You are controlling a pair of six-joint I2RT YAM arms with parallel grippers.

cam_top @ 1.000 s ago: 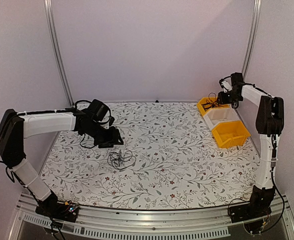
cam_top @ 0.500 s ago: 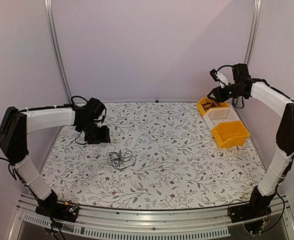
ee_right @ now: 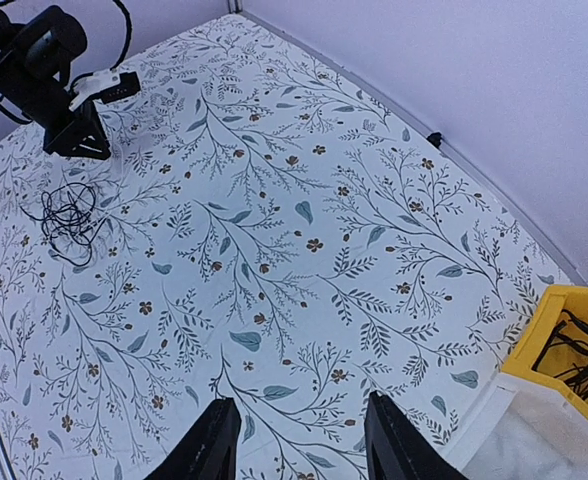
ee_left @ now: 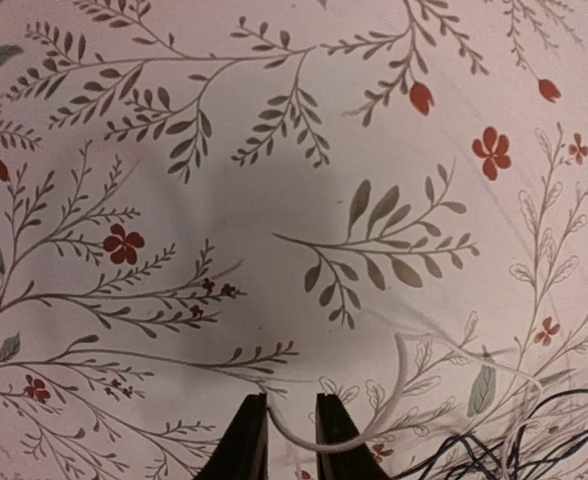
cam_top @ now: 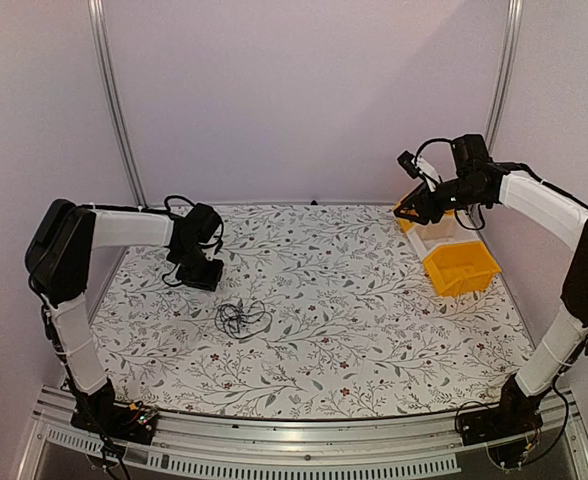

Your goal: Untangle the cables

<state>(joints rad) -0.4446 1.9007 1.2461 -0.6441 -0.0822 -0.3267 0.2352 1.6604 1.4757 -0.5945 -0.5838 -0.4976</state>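
Observation:
The cables (cam_top: 240, 318) are a small black tangle on the flowered table, left of the middle; the same tangle (ee_right: 69, 215) appears in the right wrist view. Its strands (ee_left: 514, 455) reach into the lower right corner of the left wrist view. My left gripper (cam_top: 202, 275) stands low over the table behind and left of the tangle. Its jaws (ee_left: 292, 425) are narrowed to a small gap, and a thin white cable (ee_left: 404, 390) crosses that gap and loops away to the right. My right gripper (ee_right: 299, 440) hangs open and empty high over the table's right side (cam_top: 411, 207).
Three bins stand in a row at the right: a yellow bin (cam_top: 461, 268) in front, a white bin (cam_top: 444, 232) behind it, and a yellow bin holding black cables (ee_right: 579, 350) at the back. A metal rail (cam_top: 274, 440) runs along the near edge.
My left gripper has drawn back to the left and its jaws have narrowed sharply. My right arm has risen higher by the bins, still open.

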